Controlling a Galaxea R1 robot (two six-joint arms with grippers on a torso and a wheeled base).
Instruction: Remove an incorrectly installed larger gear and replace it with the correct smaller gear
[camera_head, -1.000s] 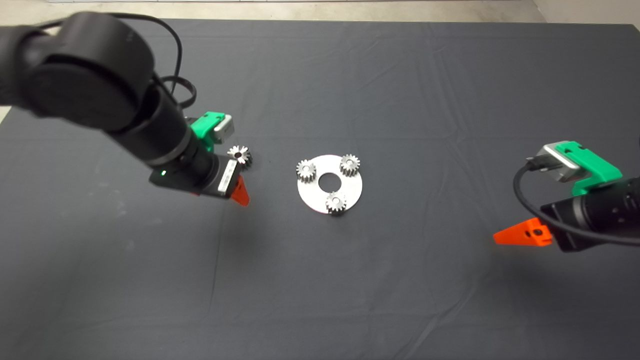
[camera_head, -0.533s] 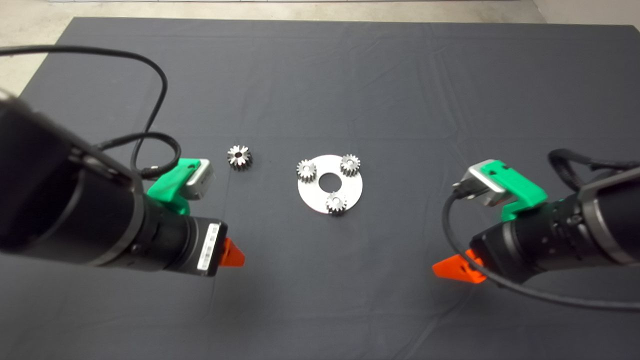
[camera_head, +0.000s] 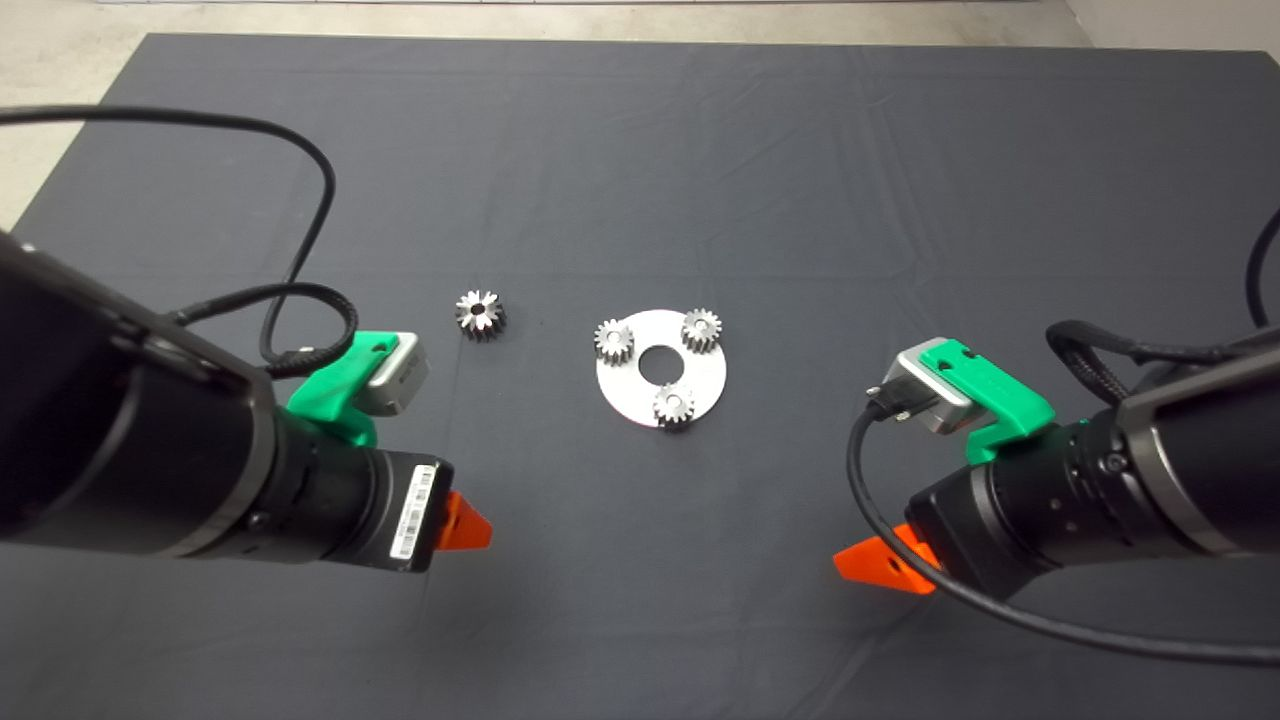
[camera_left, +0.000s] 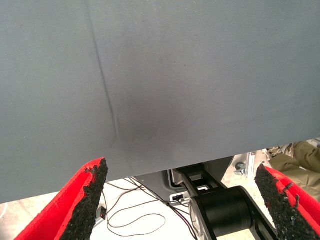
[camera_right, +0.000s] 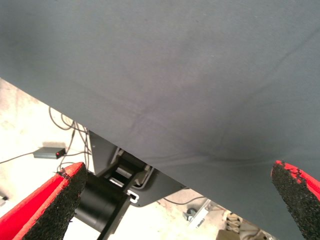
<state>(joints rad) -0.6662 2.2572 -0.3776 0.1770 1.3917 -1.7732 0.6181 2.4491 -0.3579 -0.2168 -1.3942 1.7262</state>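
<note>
A robotics lab: a dark mat (camera_head: 640, 150) covers the desk, loose cables (camera_left: 135, 220) and a small box (camera_right: 47, 152) lie on bare concrete floor (camera_head: 60, 60).

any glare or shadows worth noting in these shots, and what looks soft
Head view: the round plate and larger gear glint brightly; faint shadows lie under both arms. Left wrist view: a soft dark shadow patch on the mat. Right wrist view: floor beyond looks washed out.

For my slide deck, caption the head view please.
Larger gear lies on the mat beside the disc carrying three small gears; left gripper and right gripper open, empty.
</note>
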